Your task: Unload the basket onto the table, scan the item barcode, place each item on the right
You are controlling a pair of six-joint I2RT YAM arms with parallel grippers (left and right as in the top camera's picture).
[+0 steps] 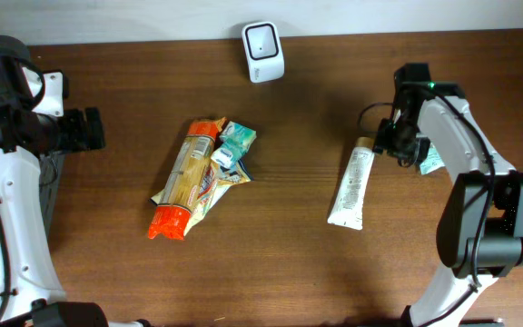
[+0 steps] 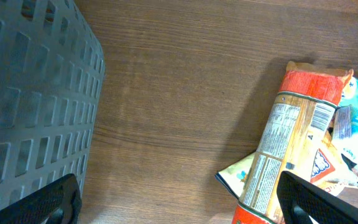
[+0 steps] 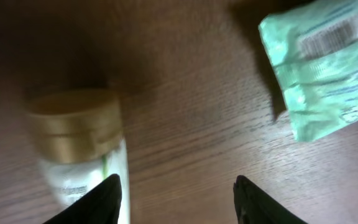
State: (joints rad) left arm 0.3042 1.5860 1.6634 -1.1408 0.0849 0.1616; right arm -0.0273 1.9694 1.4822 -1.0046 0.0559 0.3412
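Note:
A white barcode scanner [image 1: 263, 52] stands at the table's back edge. A white tube [image 1: 350, 189] with a gold cap [image 3: 76, 124] lies right of centre. Beside it, partly under the right arm, lies a pale green packet [image 3: 319, 65] with its barcode facing up. My right gripper [image 1: 396, 142] hovers just above the table between the tube's cap and the packet. It [image 3: 176, 202] is open, with only bare wood between its fingers. My left gripper [image 1: 89, 129] is far left, open [image 2: 179, 205] and holding nothing.
A pile of items sits left of centre: an orange-and-yellow pasta bag [image 1: 187, 186] [image 2: 291, 146] and teal packets [image 1: 234, 145]. A grey slotted basket [image 2: 30, 93] stands at the left table edge, under the left arm.

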